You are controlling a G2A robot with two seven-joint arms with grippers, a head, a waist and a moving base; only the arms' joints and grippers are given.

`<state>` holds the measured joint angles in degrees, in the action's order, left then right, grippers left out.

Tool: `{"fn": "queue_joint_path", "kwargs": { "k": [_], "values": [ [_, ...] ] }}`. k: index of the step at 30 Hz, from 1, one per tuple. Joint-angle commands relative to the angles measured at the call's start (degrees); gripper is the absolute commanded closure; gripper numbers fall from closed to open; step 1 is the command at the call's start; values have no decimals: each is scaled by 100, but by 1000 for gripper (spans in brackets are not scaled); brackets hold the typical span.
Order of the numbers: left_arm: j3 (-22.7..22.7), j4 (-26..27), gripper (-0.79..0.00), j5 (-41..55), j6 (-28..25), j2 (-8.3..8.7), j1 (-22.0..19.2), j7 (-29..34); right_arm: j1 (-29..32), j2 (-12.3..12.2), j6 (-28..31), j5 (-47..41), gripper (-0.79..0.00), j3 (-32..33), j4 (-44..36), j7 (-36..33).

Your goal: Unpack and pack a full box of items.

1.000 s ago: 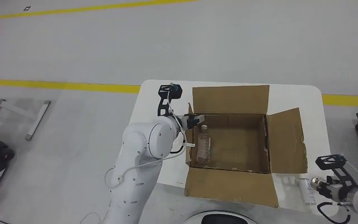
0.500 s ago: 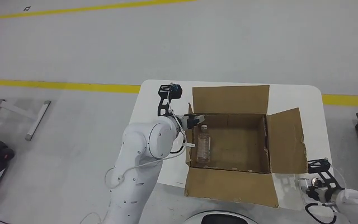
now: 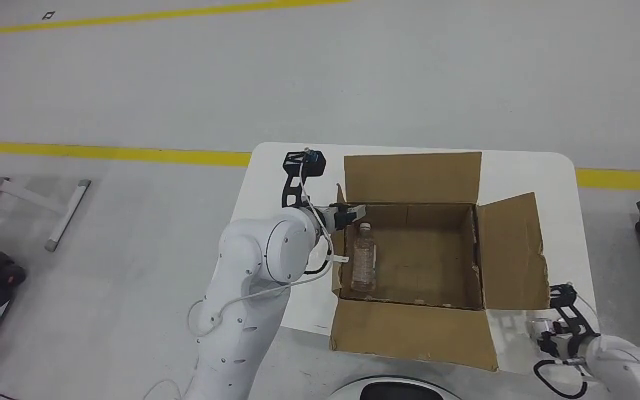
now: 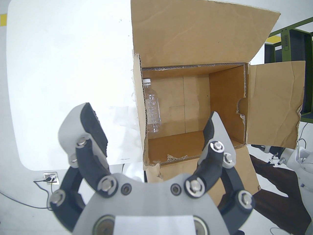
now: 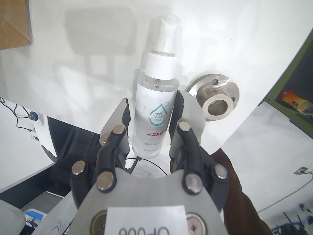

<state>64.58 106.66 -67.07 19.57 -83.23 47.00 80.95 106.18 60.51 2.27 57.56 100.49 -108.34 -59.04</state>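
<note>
Top view, my left gripper point(image 3: 347, 213): it hung at the 9 o'clock rim of the box point(image 3: 410, 178), close to the 10 o'clock corner; from here I could not judge its gap.
Top view, box: it sat in the middle of the white table point(image 3: 262, 185), with its flaps folded out at 12, 3 and 6 o'clock.
Top view, water bottle point(image 3: 363, 258): it lay on the box floor along the 9 o'clock wall, cap toward 12 o'clock.
Top view, my right gripper point(image 3: 561, 320): it sat low at about 4 o'clock from the box, near the table's 5 o'clock corner, beyond the 3 o'clock flap.
Left wrist view, my left gripper point(image 4: 150, 113): the fingers point(image 4: 94, 128) stood wide apart, with nothing between the pads and touching nothing.
Left wrist view, box point(image 4: 195, 37): it lay open below my tool, one finger over the table point(image 4: 61, 50) and the other over the box interior.
Left wrist view, water bottle point(image 4: 152, 106): it was clear, white-capped and lying against the inside of the wall.
Right wrist view, my right gripper point(image 5: 152, 108): both pads stood open on either side of the body of the spray bottle point(image 5: 156, 91).
Right wrist view, spray bottle: it was clear with a white pump and clear cap pointing away from my wrist; I could not tell whether it was lifted off the table point(image 5: 207, 25).
Right wrist view, metal flange point(image 5: 215, 99): it lay on the table just beside one finger.
</note>
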Motion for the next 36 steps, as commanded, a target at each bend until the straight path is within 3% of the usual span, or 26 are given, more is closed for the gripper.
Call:
{"fn": "queue_joint_path", "kwargs": {
  "k": [1, 3, 4, 5, 12, 23, 30, 36],
  "values": [
    [0, 0, -785, 0, 0, 0, 0, 0, -22, -1, -1, 19, -262, -25, 20, -6],
    [0, 0, -785, 0, 0, 0, 0, 0, -42, -1, -8, 35, -175, -40, 34, -9],
    [0, 0, -785, 0, 0, 0, 0, 0, -58, -2, -15, 35, -22, -41, 40, 3],
    [0, 0, -785, 0, 0, 0, 0, 0, -68, -2, -18, 18, 0, -30, 43, 24],
    [0, 0, -785, 0, 0, 0, 0, 0, 61, 0, 128, -882, 0, 571, -211, 297],
    [0, 0, -785, 0, 0, 0, 0, 0, 643, 60, 1117, -3882, 0, 2760, -1485, 1125],
    [0, 0, -785, 0, 0, 0, 0, 0, 702, 66, 1467, -4898, 0, 3098, -2275, 1019],
    [0, 0, -785, 0, 0, 0, 0, 0, 505, 23, 1558, -4746, 0, 2594, -2631, 1017]
  ]
}}
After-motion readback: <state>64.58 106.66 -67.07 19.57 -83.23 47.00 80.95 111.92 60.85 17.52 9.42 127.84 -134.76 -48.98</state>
